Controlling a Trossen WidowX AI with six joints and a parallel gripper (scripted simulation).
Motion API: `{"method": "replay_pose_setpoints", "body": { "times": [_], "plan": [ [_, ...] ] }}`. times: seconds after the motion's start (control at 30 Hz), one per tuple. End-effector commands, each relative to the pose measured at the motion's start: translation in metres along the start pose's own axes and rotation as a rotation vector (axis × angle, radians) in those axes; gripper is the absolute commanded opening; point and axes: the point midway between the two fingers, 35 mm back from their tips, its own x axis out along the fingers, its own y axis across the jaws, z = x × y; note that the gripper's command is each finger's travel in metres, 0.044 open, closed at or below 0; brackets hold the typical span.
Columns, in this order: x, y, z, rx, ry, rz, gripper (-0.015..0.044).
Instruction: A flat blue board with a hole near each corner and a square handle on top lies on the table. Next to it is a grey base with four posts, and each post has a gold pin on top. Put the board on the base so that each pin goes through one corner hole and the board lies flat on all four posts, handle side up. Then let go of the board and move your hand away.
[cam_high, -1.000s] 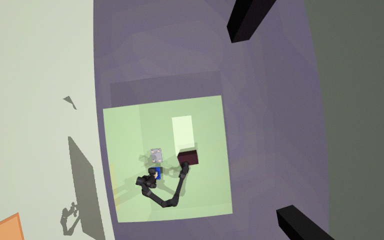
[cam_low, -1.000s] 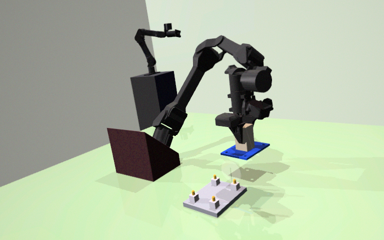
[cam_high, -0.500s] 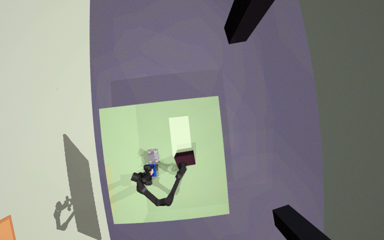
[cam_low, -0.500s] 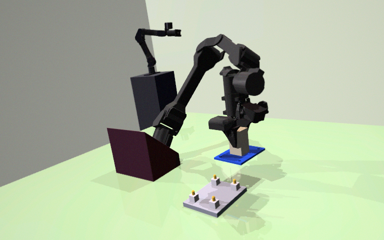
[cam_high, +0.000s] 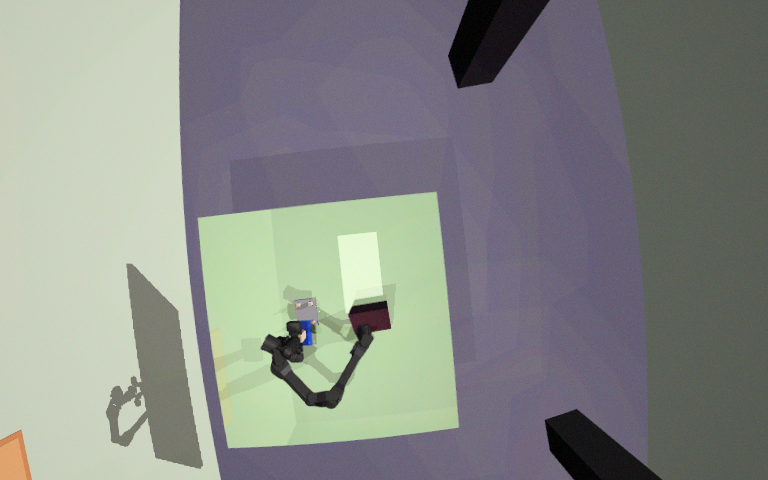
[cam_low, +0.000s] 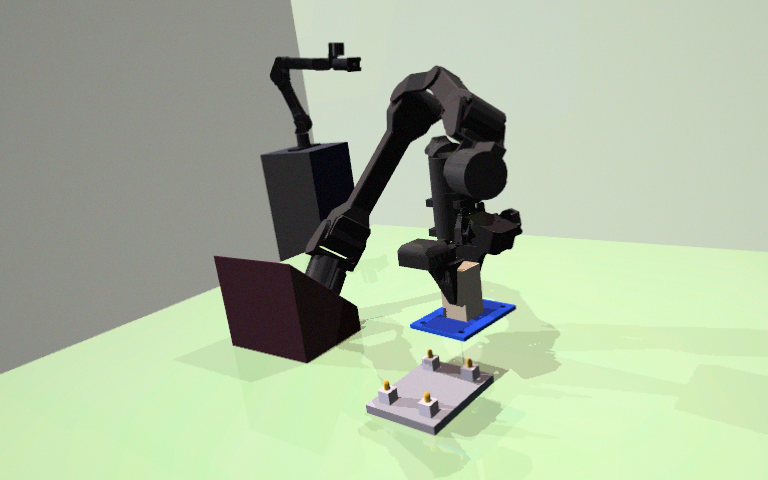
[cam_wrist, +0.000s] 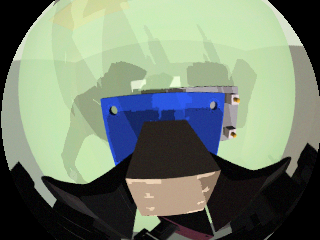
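My jaws are closed on the upright tan handle (cam_high: 303, 336) (cam_low: 470, 291) (cam_wrist: 167, 192), one dark finger to each side of it. The single blue board (cam_high: 308, 338) (cam_low: 433, 326) (cam_wrist: 165, 102) hangs from that handle, raised above the desk (cam_high: 396, 384) (cam_low: 169, 424) (cam_wrist: 45, 115), looking about level and handle side up. I count three of its corner holes (cam_low: 461, 331) (cam_wrist: 114, 109) in the exterior view and two along the far edge in the wrist view. The one grey base (cam_high: 306, 311) (cam_low: 436, 390) (cam_wrist: 229, 115) sits on the desk, apart from the board and lower; from the top, the board covers part of its near end. Four posts (cam_low: 428, 407) stand up from the base, one near each corner, and each carries a gold pin (cam_low: 427, 397) (cam_wrist: 236, 99), four pins in all; none is through a hole. My own arm (cam_high: 325, 397) (cam_low: 373, 169) reaches out from one dark red sloped block (cam_high: 370, 318) (cam_low: 266, 311), which stands to one side of the base. Behind, in the exterior view, a second black arm (cam_low: 291, 101) rises from a tall dark box (cam_low: 288, 198). Seen from the top, two black beams (cam_high: 504, 39) (cam_high: 600, 447) reach into view well apart from the board, and part of one orange thing (cam_high: 11, 458) shows at a corner; I cannot tell what it is.
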Motion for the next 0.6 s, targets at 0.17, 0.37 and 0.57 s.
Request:
{"method": "replay_pose_setpoints", "body": {
  "times": [0.17, 0.37, 0.57],
  "plan": [
    [-0.001, -0.022, 0.0, -0.013, -0.005, -0.004, 0.0],
    [-0.001, -0.037, 0.0, -0.026, -0.005, 0.0, 0.0],
    [0.0, -0.053, -0.001, -0.038, -0.006, 0.004, 0.0]
  ]
}}
